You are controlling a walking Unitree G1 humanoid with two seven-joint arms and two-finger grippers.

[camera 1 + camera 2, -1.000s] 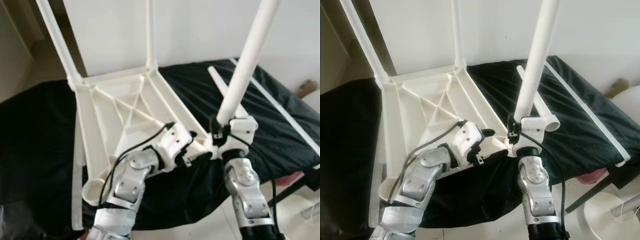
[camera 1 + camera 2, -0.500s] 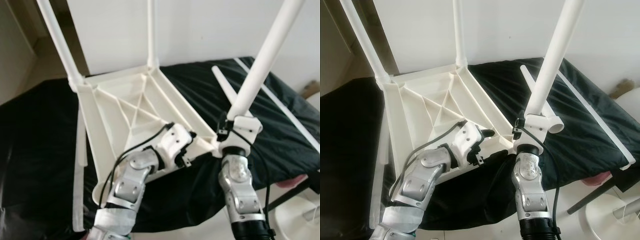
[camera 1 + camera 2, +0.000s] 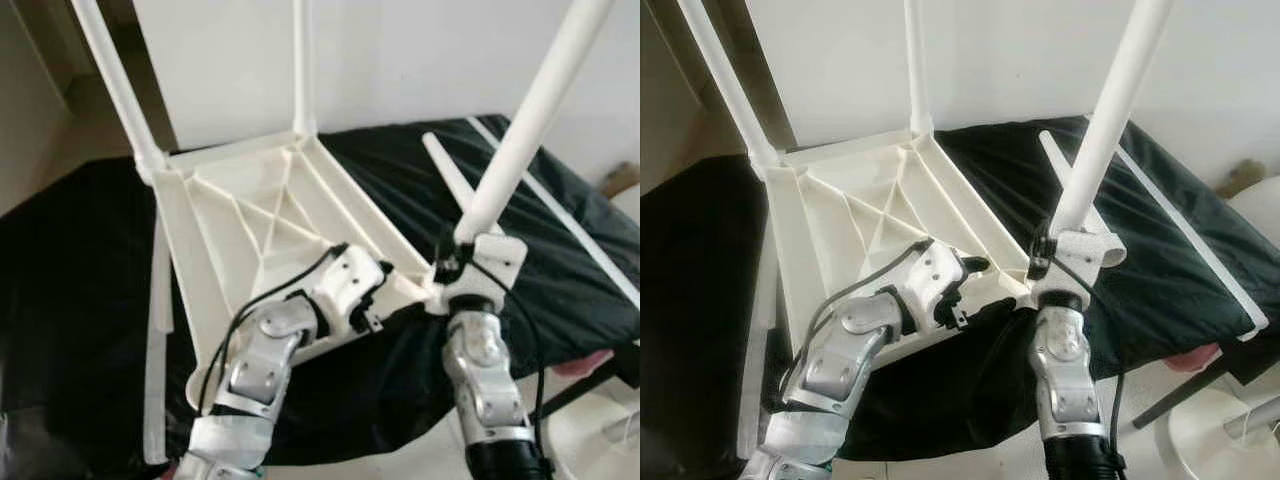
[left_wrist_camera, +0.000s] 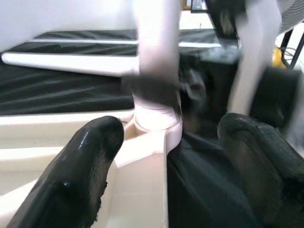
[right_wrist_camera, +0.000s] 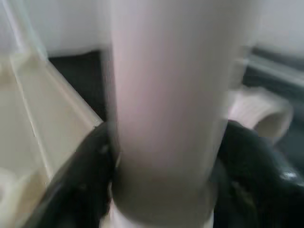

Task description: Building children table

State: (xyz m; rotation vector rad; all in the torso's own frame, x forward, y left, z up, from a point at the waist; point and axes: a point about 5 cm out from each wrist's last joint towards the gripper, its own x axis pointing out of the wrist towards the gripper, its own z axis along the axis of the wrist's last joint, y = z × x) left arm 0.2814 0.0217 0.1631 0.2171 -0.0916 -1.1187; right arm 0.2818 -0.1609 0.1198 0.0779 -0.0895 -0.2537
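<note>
Tabletop (image 3: pixel 250 225): white plastic, upside down, ribs upward, resting on black sheet (image 3: pixel 80 290).
Progress: two legs (image 3: pixel 115 85) upright in far corners; third leg (image 3: pixel 525 110) at near right corner socket (image 4: pixel 156 126), seating seemingly unfinished.
Remaining: fourth leg (image 3: pixel 445 175) lies loose on sheet beyond the tabletop's right edge; near left socket looks empty.
Right gripper (image 5: pixel 161 156): fingers clamped around third leg's base.
Left gripper (image 4: pixel 166 156): fingers spread wide, straddling tabletop's near right corner.

Two shiny silver arms with round joints and small screws. A thin black cable loops along each arm. The left gripper (image 4: pixel 161 175) has fat, bumpy black fingers (image 4: pixel 80 166)
</note>
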